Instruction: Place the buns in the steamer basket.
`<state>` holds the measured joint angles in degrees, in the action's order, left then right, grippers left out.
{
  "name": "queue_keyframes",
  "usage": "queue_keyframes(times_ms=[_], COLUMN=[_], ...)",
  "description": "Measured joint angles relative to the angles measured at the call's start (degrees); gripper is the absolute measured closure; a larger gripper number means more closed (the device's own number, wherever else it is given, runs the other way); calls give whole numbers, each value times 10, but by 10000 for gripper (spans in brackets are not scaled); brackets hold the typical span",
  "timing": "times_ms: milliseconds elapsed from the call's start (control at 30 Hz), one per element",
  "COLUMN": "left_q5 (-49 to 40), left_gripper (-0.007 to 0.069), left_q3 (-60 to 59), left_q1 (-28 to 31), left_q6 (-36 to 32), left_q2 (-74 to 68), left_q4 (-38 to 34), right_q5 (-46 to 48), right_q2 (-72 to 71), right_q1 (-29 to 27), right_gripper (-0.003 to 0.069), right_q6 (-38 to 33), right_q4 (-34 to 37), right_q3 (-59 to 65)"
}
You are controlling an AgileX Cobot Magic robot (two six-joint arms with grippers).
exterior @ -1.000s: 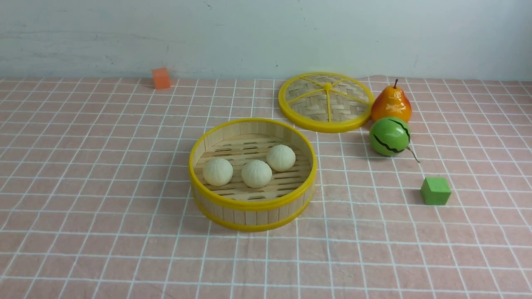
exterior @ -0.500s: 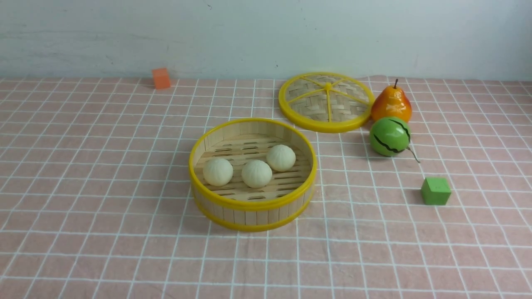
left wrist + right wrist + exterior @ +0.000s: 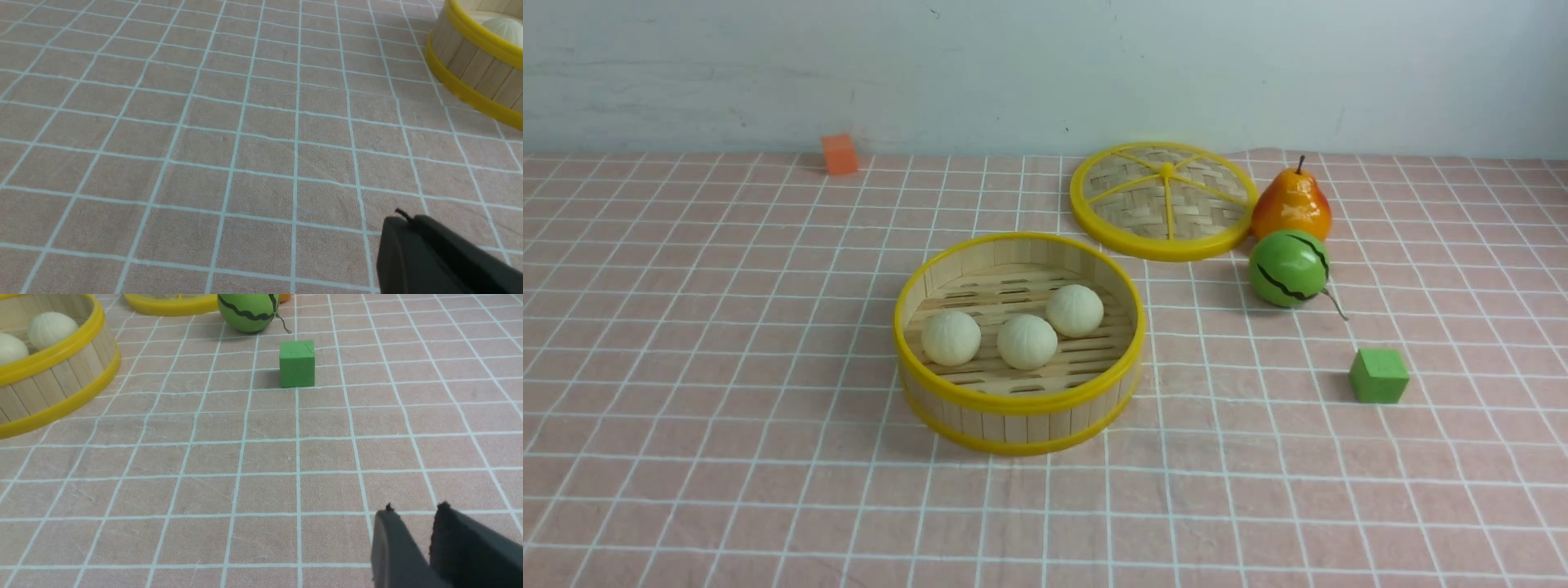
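The left claw [image 3: 402, 220] is shut, its fingertips together with nothing between them, over bare cloth. The right claw [image 3: 416, 510] stands a little open, a narrow gap between its 2 tips, and holds nothing. Both show only in their own wrist views.

In the front view, the basket and everything around it lie just as they did in the 2 earlier frames. The basket [image 3: 1021, 403] sits upright near the middle of the cloth [image 3: 727, 457]. All 3 buns are inside it on the slatted floor: 1 bun [image 3: 951, 338] toward the left wall, 1 in the middle, and 1 farther back on the right. The middle and back buns are close together; I cannot tell whether they touch.

The green cube [image 3: 1379, 376] rests well to the right of the basket. Farther back, the melon [image 3: 1288, 269] lies with its stem to the right, just in front of the pear [image 3: 1292, 206], which stands upright. Left of the pear, the lid [image 3: 1131, 200] lies flat, behind and to the right of the basket.

The cloth is pinkish with a pale grid, slightly rippled. An orange block [image 3: 840, 154] stands near its far edge, on the left. Behind rises a pale wall [image 3: 980, 73] with faint scuffs and small dark marks.
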<state>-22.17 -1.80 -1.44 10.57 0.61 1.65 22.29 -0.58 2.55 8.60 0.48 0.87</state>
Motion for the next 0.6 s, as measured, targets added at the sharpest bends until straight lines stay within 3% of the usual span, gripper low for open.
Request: queue_keyframes(times_ms=[600], left_q5=[0], left_gripper=[622], left_q3=[0], left_q1=[0], left_q6=[0], left_q2=[0], left_q4=[0], right_q5=[0], right_q2=[0], right_q1=[0], right_gripper=[476], right_q6=[0], right_q4=[0], right_q3=[0])
